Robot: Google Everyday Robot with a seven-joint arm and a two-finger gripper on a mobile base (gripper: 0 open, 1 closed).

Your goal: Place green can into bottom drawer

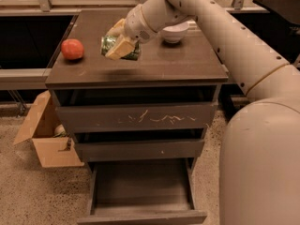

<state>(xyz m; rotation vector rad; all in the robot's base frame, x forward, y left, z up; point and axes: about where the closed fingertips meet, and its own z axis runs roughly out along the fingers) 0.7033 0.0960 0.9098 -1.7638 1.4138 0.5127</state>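
Observation:
The green can (111, 44), mottled green and white, lies sideways in my gripper (119, 42), held a little above the dark cabinet top (154, 62), left of its middle. The gripper's tan fingers (120, 48) are shut on the can and cover much of it. The bottom drawer (140, 191) is pulled open below, with a flat grey floor and nothing in it. The scratched upper drawer (138, 116) and thin middle drawer (140, 149) are closed.
A red-orange round fruit (72, 49) sits at the cabinet top's left edge. A white bowl (174, 33) stands at the back right, behind the arm. An open cardboard box (47, 139) rests on the floor left of the cabinet. My large white arm fills the right side.

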